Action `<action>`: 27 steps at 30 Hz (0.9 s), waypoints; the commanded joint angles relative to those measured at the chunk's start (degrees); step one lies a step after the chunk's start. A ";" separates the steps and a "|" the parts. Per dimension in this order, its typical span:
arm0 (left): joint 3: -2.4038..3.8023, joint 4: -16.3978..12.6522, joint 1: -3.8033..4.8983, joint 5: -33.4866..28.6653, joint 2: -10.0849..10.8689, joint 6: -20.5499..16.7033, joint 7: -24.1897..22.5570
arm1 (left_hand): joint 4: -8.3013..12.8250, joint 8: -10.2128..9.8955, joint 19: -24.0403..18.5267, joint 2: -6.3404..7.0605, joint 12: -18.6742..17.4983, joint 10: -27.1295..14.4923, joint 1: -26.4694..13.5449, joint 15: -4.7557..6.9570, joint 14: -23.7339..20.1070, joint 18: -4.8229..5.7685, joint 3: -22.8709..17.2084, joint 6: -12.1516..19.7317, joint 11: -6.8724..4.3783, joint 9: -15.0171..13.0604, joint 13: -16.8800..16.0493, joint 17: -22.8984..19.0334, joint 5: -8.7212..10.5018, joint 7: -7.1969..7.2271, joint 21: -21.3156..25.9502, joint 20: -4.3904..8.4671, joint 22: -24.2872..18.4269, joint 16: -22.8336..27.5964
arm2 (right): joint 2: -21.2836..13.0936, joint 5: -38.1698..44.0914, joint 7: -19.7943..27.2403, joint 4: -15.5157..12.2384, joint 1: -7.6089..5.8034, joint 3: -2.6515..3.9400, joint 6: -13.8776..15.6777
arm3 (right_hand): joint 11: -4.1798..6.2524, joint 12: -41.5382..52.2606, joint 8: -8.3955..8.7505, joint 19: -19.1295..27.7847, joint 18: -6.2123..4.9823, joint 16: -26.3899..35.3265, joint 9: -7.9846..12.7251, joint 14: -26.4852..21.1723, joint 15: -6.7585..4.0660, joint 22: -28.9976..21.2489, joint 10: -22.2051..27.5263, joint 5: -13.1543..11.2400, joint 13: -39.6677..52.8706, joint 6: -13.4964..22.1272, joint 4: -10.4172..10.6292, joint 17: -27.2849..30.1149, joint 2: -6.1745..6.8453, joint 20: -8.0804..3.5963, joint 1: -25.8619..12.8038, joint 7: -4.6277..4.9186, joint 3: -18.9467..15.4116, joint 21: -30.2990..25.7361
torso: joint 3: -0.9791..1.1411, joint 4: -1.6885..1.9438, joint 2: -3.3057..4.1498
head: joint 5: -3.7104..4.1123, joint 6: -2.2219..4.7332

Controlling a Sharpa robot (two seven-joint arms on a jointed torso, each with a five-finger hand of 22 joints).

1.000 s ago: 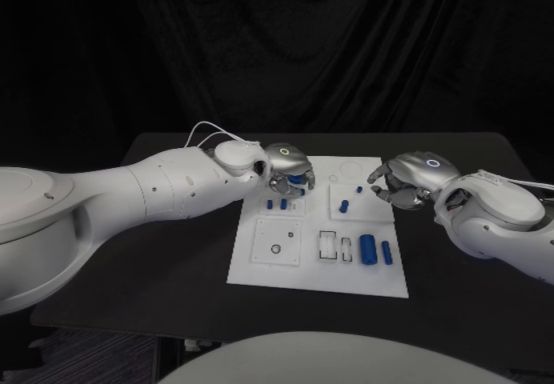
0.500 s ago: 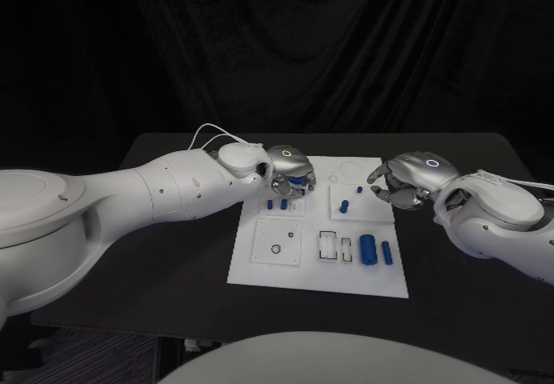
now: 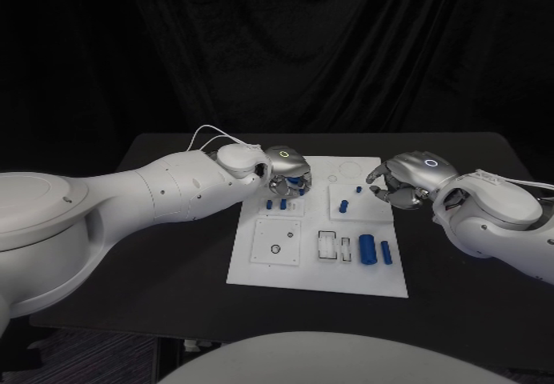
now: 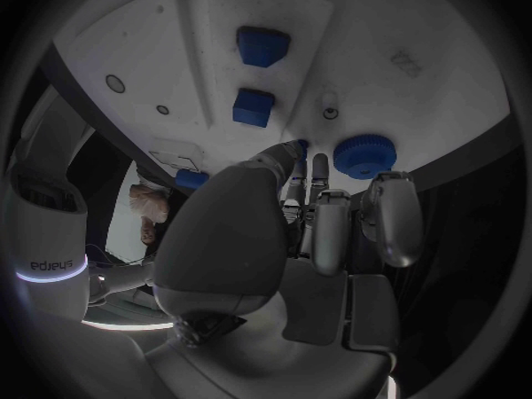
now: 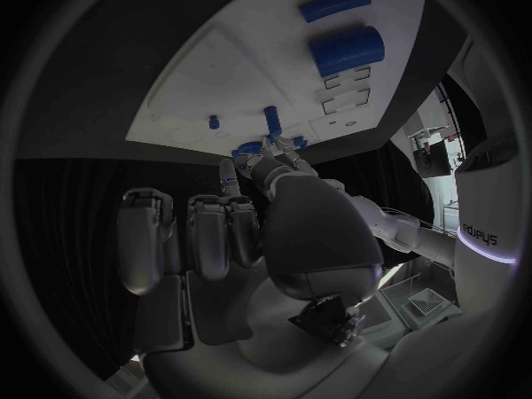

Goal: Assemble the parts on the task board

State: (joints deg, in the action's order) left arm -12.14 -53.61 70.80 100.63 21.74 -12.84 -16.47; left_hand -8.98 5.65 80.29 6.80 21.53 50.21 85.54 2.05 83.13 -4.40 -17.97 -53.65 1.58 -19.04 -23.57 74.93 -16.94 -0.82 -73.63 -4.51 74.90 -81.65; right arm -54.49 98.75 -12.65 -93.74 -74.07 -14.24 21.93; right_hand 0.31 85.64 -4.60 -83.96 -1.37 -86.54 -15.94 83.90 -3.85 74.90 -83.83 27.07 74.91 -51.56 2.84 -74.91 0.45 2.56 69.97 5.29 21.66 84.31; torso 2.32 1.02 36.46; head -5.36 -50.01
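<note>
1. The left silver hand (image 3: 289, 170) hangs over the far-left part of the white task board (image 3: 303, 276), having drifted slightly toward the board's centre and turned a touch over the last second. Its fingers are curled down around a small blue part (image 3: 298, 182) at the fingertips.
2. In the left wrist view a round blue knurled part (image 4: 364, 155) sits just past the fingertips (image 4: 309, 170). Whether the hand actually grips it I cannot tell.
3. Two small blue pegs (image 3: 276, 204) stand just nearer the robot than that hand, unmoved.
4. The right silver hand (image 3: 404, 183) holds station at the board's right edge, fingers curled in with nothing visible in them.
5. The big blue cylinder (image 3: 368, 248) and slimmer blue cylinder (image 3: 387, 253) lie untouched at the near right.
6. My read: fine alignment for a seating, plenty left.
</note>
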 commanded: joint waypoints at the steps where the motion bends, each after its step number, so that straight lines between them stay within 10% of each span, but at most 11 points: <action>1: 0.05 0.31 -0.14 0.23 -0.27 -0.09 -1.32 | 0.62 0.43 0.20 -0.36 0.59 0.77 -0.33 0.32 -0.21 0.63 -0.05 -0.69 -0.30 -0.21 -0.42 1.41 -0.37 -0.16 -0.04 0.07 10.12 -0.34 | 0.03 0.17 -0.25 0.00 0.10 0.04 0.02 | 0.29 -0.28 0.14 -3.12 -0.17 0.17 0.08 4.69 -0.36 13.05 -2.57 0.20 10.34 -0.27 0.01 -8.37 -0.28 -0.40 -0.42 -0.12 0.37 -0.22 | 0.00 0.10 0.00 | 0.08 0.01; 27: 0.06 0.67 -0.64 0.22 -0.20 -2.89 -3.72 | 2.41 2.46 0.31 -1.86 2.68 4.37 -0.54 1.65 -0.43 0.66 -0.18 -4.37 -2.10 -2.02 -2.34 0.44 -1.06 -1.03 -0.06 0.21 10.14 -0.11 | 0.11 0.17 -0.46 0.09 0.11 0.04 -0.29 | 0.30 -0.30 0.14 -3.14 -0.16 0.09 0.09 4.72 -0.36 13.07 -2.55 0.21 10.32 -0.27 0.00 -8.52 -0.29 -0.40 -0.44 -0.13 0.38 -0.17 | 0.08 0.00 -0.05 | 0.20 0.01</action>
State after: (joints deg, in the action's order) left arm -12.12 -52.71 70.26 100.66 21.37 -13.99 -18.79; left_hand -6.93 7.76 80.28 5.61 23.99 54.24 84.93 3.29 82.71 -4.40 -18.11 -57.76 -0.62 -20.94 -25.85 74.92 -17.72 -1.85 -73.63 -4.51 74.90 -81.87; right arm -54.32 98.75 -12.65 -93.65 -74.07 -14.24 21.73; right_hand 0.31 85.64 -4.60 -83.96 -1.37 -86.54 -15.94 83.90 -3.85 74.90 -83.83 27.06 74.91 -51.56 2.84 -74.91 0.45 2.56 69.97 5.29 21.66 84.31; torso 2.36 1.06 36.44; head -5.03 -50.01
